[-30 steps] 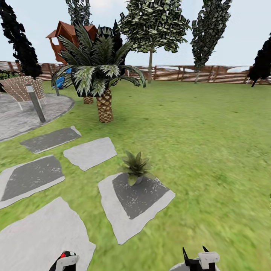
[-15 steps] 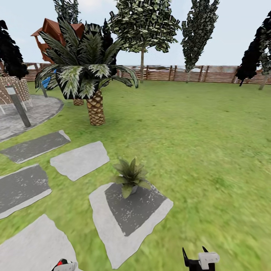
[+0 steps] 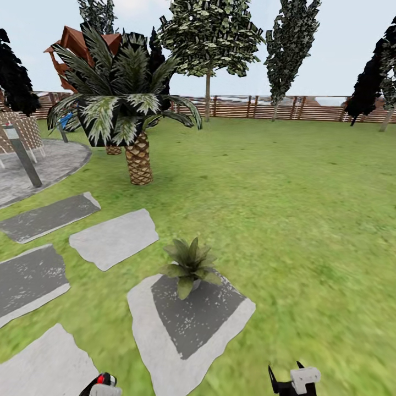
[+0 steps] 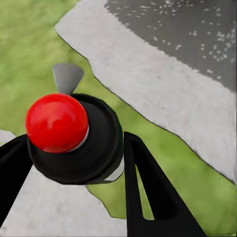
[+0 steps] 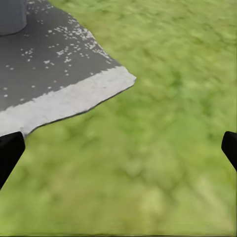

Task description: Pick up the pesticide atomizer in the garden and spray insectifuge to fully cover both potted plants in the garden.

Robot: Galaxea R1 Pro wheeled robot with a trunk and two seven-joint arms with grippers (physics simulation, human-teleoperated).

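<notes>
Since half a second ago the camera is creeping closer; the potted plant is sitting slightly lower in frame. Left gripper is clamping the pesticide atomizer, glossy red tip facing the lens. Right gripper is hanging spread wide, empty, over blurred lawn. Plant: spiky rosette on a rough grey stepping stone, centre-low.

Red-tipped black atomizer, green lawn
</notes>
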